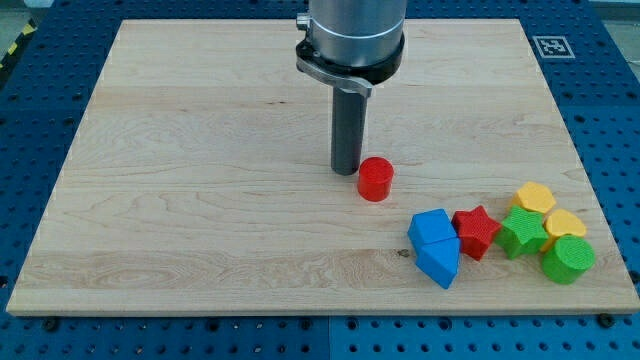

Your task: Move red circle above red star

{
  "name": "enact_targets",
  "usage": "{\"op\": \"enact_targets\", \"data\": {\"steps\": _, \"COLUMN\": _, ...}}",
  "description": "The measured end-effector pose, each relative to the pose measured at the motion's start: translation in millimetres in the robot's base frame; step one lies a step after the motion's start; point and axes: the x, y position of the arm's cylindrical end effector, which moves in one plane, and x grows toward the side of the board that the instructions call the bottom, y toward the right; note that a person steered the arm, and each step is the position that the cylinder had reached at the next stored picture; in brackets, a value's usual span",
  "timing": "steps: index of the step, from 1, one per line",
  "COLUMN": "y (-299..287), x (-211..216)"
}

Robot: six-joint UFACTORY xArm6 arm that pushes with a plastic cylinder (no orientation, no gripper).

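The red circle [375,179] is a short red cylinder standing on the wooden board a little right of centre. The red star [476,232] lies lower and further to the view's right, in a cluster of blocks. My tip [347,170] rests on the board just to the left of the red circle, very close to it or touching it. The red circle is up and to the left of the red star, with a gap of bare board between them.
Around the red star: two blue blocks [436,247] on its left, a green star [522,233], a green cylinder [567,259] and two yellow blocks [535,198] [565,224] on its right. The board's [200,200] right and bottom edges are close to this cluster.
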Motion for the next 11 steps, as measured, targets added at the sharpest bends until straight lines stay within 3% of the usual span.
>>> {"op": "enact_targets", "data": {"steps": 3, "y": 53.6, "x": 10.5}}
{"op": "enact_targets", "data": {"steps": 7, "y": 12.5, "x": 33.5}}
{"op": "enact_targets", "data": {"steps": 10, "y": 106.0, "x": 35.5}}
{"op": "enact_targets", "data": {"steps": 11, "y": 101.9, "x": 34.4}}
